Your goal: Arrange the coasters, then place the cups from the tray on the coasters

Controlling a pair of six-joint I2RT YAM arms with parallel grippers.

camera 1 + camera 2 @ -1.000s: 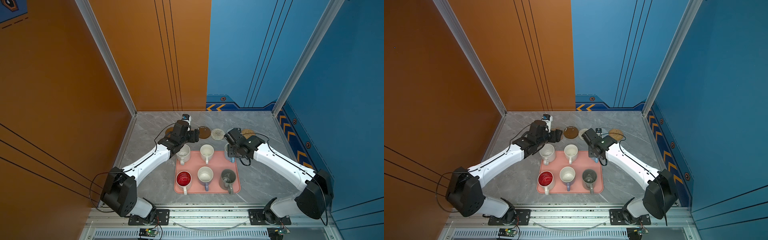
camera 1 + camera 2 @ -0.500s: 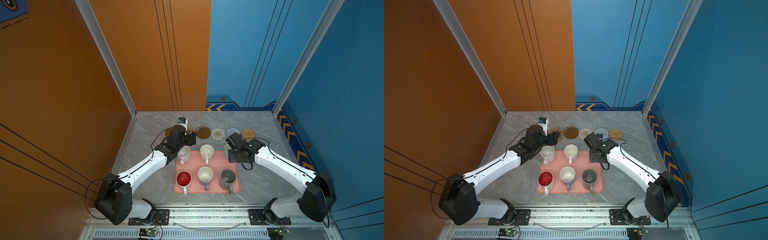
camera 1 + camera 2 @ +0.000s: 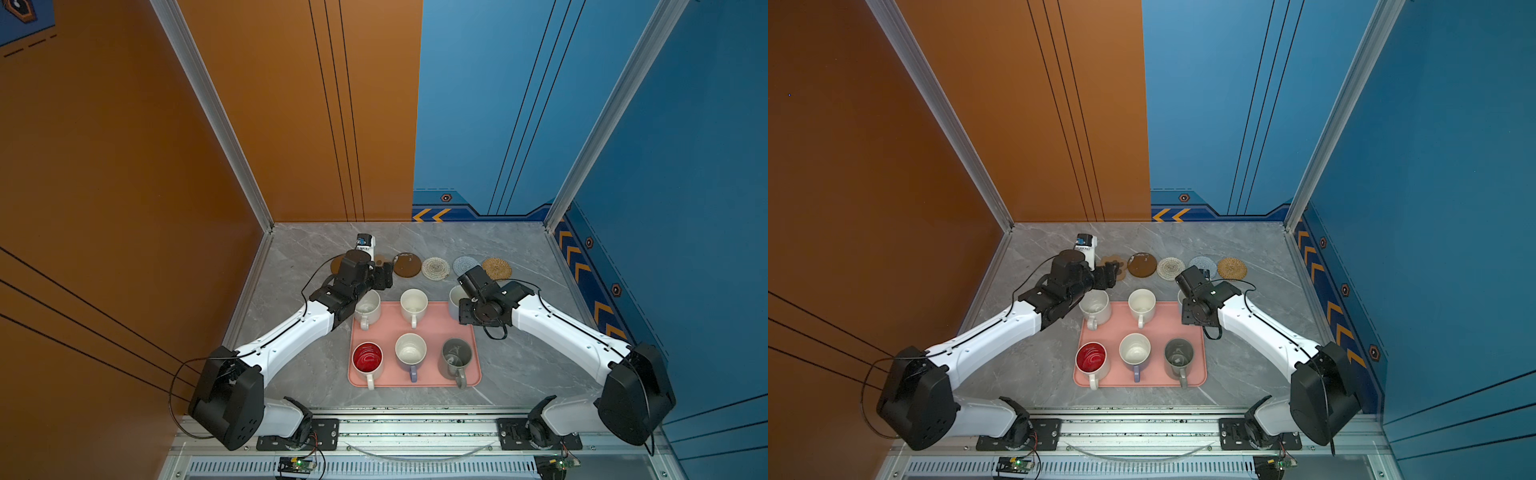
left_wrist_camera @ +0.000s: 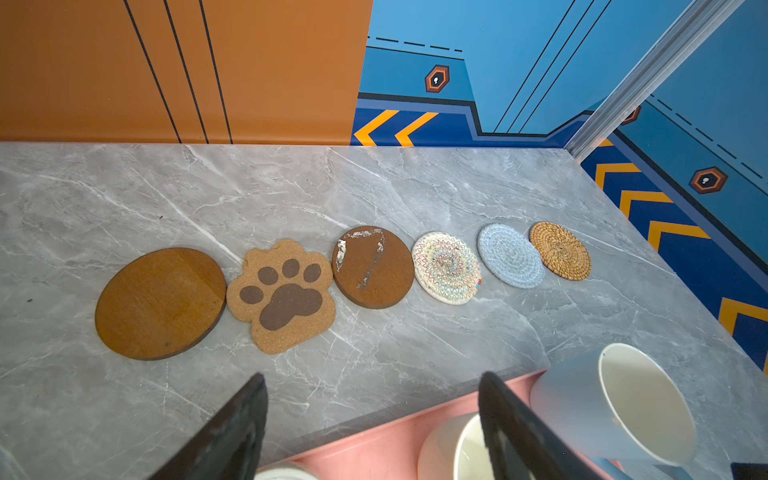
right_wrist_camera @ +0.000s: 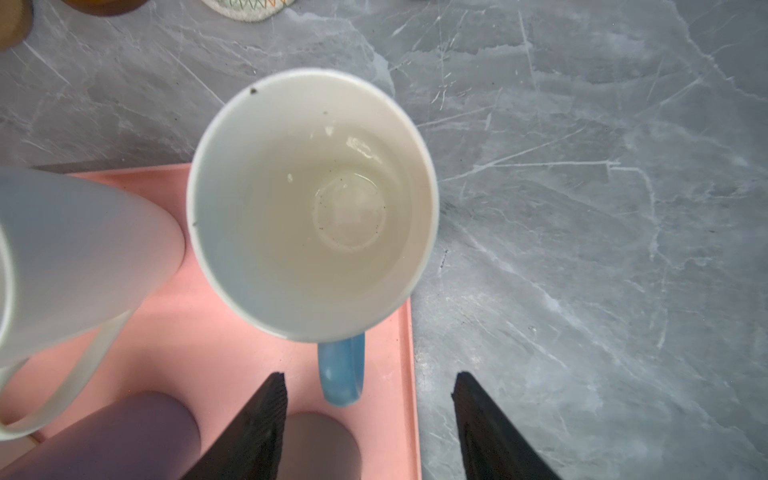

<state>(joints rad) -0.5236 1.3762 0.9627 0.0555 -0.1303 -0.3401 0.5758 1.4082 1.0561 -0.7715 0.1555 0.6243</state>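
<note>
My two top views hang high above the near edge of the worktop [image 3: 519, 249], side by side, looking steeply down and toward the back wall [image 3: 291, 104]. From that far off both take in nearly the same whole scene, with the tray [image 3: 432, 328] and the row of coasters [image 3: 435, 268] small in the middle. My left wrist camera sits low and close, looking slantwise over the worktop along that row into the back corner, its own fingers [image 4: 232, 432] at the frame's edge. My right wrist camera looks almost straight down, very near, into the light blue mug [image 5: 311, 203]; both wrist views share that mug and the tray's corner beside it.
</note>
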